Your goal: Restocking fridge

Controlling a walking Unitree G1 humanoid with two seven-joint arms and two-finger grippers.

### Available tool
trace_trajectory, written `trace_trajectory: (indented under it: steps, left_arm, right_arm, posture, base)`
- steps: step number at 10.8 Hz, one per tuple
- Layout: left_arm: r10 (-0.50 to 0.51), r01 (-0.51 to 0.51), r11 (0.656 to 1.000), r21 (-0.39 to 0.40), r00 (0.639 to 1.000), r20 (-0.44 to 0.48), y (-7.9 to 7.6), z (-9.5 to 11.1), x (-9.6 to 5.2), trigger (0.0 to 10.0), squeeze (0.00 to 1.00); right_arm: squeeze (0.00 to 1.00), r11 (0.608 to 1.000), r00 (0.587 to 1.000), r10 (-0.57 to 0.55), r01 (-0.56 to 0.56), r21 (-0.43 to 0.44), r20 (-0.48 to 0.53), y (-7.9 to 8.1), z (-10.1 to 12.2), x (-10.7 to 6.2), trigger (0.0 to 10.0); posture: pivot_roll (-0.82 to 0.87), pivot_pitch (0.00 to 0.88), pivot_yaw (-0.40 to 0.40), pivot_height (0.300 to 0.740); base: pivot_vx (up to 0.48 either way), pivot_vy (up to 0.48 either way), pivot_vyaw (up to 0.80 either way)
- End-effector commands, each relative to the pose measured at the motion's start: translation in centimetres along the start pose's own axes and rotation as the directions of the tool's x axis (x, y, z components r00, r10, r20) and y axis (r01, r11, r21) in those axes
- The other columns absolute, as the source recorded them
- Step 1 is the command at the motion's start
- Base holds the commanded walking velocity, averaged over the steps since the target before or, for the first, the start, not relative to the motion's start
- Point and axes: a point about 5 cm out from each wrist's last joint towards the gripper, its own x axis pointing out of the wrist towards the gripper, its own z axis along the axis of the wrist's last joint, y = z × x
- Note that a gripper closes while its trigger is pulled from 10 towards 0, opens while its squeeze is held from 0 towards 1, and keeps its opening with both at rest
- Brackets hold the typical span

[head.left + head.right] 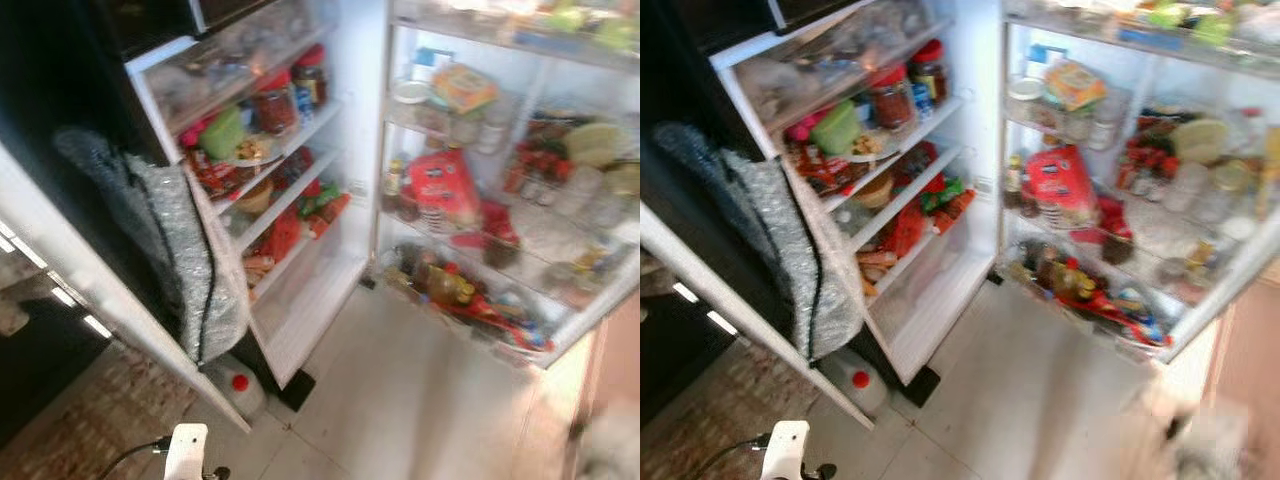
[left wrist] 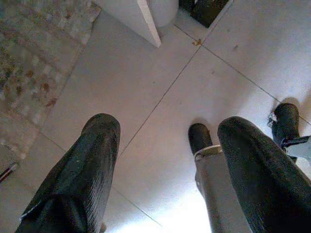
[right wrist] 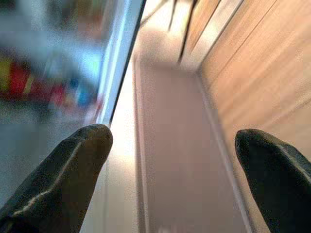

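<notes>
Tiled floor (image 1: 400, 400) fronts the open, stocked fridge (image 1: 450, 190). Left gripper (image 2: 165, 165) and right gripper (image 3: 172, 165) hang below it, fingers apart, empty.

The fridge shelves (image 1: 480, 215) are blurred, labels unreadable; at four o'clock a pale smear (image 1: 1200, 430) cannot be identified.

The fridge (image 1: 365, 190) is seen standing wide open, white inside, with its door (image 1: 290, 230) swung out to the right. Red-lidded jars (image 1: 290, 95) and packets are held on the inner shelves. A red bag (image 1: 445, 185) and bottles (image 1: 440, 280) are crowded on the door racks, blurred.
</notes>
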Motion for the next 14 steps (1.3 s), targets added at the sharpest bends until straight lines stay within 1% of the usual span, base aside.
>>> trace_trajectory:
  steps: [1,2,3,4,6,7,8,9,10,12,14]
  left_arm:
    - [0.006,-0.005,1.000,0.009,1.000,-0.023,0.4,-0.5,-0.1,10.0,0.00]
    - [0.007,-0.007,1.000,0.007,1.000,-0.021,0.4,-0.5,-0.1,10.0,0.00]
    - [0.008,-0.008,1.000,0.006,1.000,-0.020,0.4,-0.5,-0.1,10.0,0.00]
    - [0.011,-0.011,1.000,-0.002,1.000,-0.015,0.5,-0.4,-0.1,10.0,0.00]
    - [0.008,-0.008,1.000,0.002,1.000,-0.014,0.5,-0.3,-0.1,10.0,0.00]
    - [0.008,-0.008,1.000,0.003,1.000,-0.015,0.5,-0.3,-0.1,10.0,0.00]
    - [0.006,-0.005,1.000,0.018,1.000,-0.016,0.5,-0.3,-0.1,10.0,0.00]
    - [0.007,-0.006,0.999,0.038,1.000,-0.015,0.6,-0.2,-0.1,10.0,0.00]
    - [0.007,-0.007,1.000,0.031,1.000,-0.014,0.6,-0.2,-0.1,10.0,0.00]
    - [0.004,-0.004,1.000,0.028,1.000,-0.016,0.4,-0.3,-0.1,10.0,0.00]
    - [0.006,-0.006,1.000,0.027,1.000,-0.016,0.4,-0.3,-0.1,10.0,0.00]
  right_arm:
    - [0.00,0.999,0.999,-0.031,0.030,0.014,0.044,0.3,0.1,-0.7,10.0]
    - [0.00,0.998,0.987,-0.064,0.060,0.029,0.148,-0.1,1.9,-0.5,10.0]
    - [0.00,0.996,0.981,-0.085,0.079,0.044,0.175,-0.3,2.4,-0.5,10.0]
    - [0.00,0.983,0.958,-0.166,0.143,0.113,0.232,-1.4,4.4,0.0,10.0]
    - [0.00,0.969,0.928,-0.223,0.179,0.169,0.297,-2.3,7.2,0.8,10.0]
    - [0.00,0.972,0.931,-0.198,0.146,0.185,0.307,-1.8,8.2,1.0,10.0]
    - [0.00,0.982,0.929,-0.151,0.102,0.158,0.338,-0.9,8.9,0.8,10.0]
    - [0.00,0.984,0.937,-0.109,0.054,0.170,0.332,0.3,9.1,0.4,10.0]
    - [0.00,0.984,0.940,-0.101,0.045,0.174,0.327,0.7,9.1,0.3,10.0]
    - [0.00,0.983,0.949,-0.099,0.046,0.179,0.299,0.8,9.1,0.2,10.0]
    - [0.00,0.985,0.951,-0.084,0.034,0.171,0.299,1.2,9.2,0.0,10.0]
  posture:
    - [-0.25,0.065,0.117,0.740]
    - [-0.25,0.069,0.117,0.740]
    - [-0.25,0.068,0.117,0.740]
    - [-0.25,0.073,0.123,0.740]
    - [-0.25,0.077,0.124,0.740]
    - [-0.25,0.081,0.125,0.740]
    - [-0.24,0.083,0.125,0.740]
    - [-0.24,0.083,0.123,0.740]
    - [-0.24,0.084,0.122,0.740]
    - [-0.24,0.076,0.116,0.740]
    - [-0.24,0.073,0.116,0.740]
  base:
    - [0.000,0.000,0.00]
    - [0.000,0.000,0.00]
    - [0.000,0.000,0.00]
    - [0.000,0.000,0.00]
    - [0.000,0.000,0.00]
    - [0.000,0.000,0.00]
    - [0.000,0.000,0.00]
    - [0.000,-0.409,0.00]
    - [0.000,-0.480,0.00]
    - [0.000,-0.307,0.00]
    - [0.000,-0.324,0.00]
